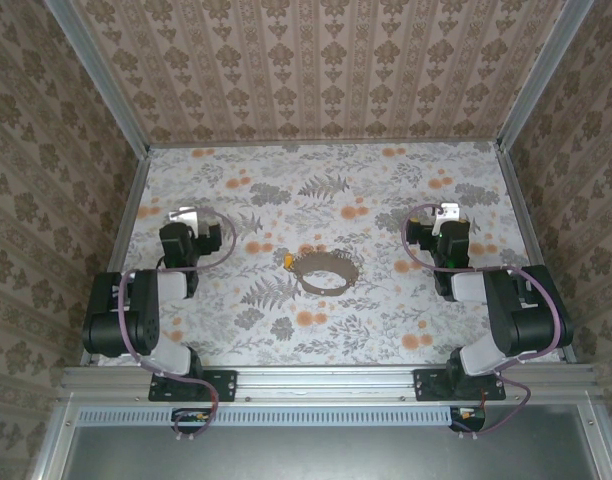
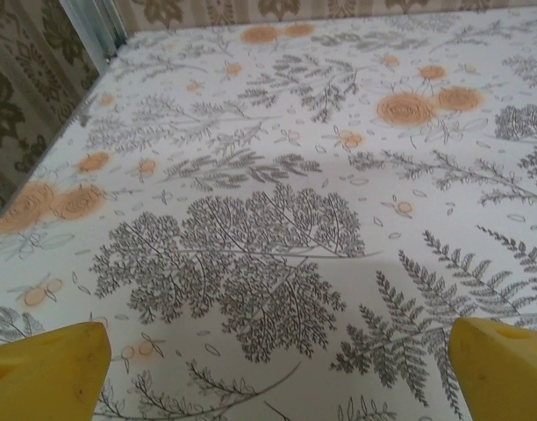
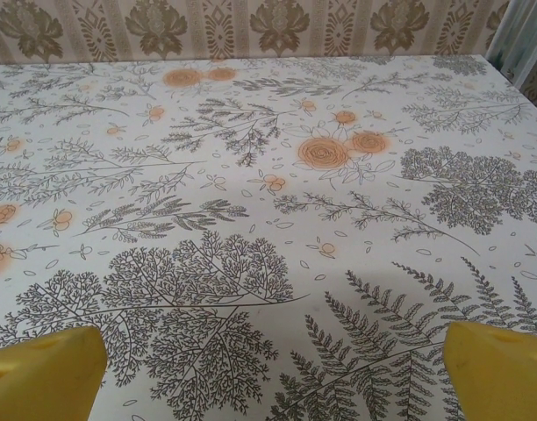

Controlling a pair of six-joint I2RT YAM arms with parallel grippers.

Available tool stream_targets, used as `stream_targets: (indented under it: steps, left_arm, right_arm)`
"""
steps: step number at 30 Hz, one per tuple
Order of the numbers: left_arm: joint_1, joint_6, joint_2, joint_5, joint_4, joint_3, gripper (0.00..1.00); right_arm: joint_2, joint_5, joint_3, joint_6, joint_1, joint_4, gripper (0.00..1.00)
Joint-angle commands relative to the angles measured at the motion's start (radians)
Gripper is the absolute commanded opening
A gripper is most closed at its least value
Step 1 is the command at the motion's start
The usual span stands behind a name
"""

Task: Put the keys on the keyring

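The key lies just beside the chain keyring's left rim — nearer the left end effector than the right end effector — both spread wide.

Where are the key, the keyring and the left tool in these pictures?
key [image 1: 288,262]: top view, on its yellow body.
keyring [image 1: 324,288]: top view, on the near arc of the chain loop.
left tool [image 1: 193,215]: top view, midway between its fingertips.

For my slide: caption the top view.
Chain loop and yellow key lie on cloth between open left fingers and right fingers.
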Motion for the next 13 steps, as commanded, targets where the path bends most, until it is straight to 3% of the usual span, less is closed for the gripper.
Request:
stream_targets:
  steps: [1,13]
  left_arm:
    - [-0.006,0.018,0.010,-0.001,0.062,-0.017,1.00]
    - [-0.012,0.020,0.011,-0.010,0.065,-0.019,1.00]
  right_arm:
    - [0.009,0.005,-0.010,0.015,-0.003,0.040,1.00]
    - [0.008,-0.003,-0.006,0.013,-0.003,0.036,1.00]
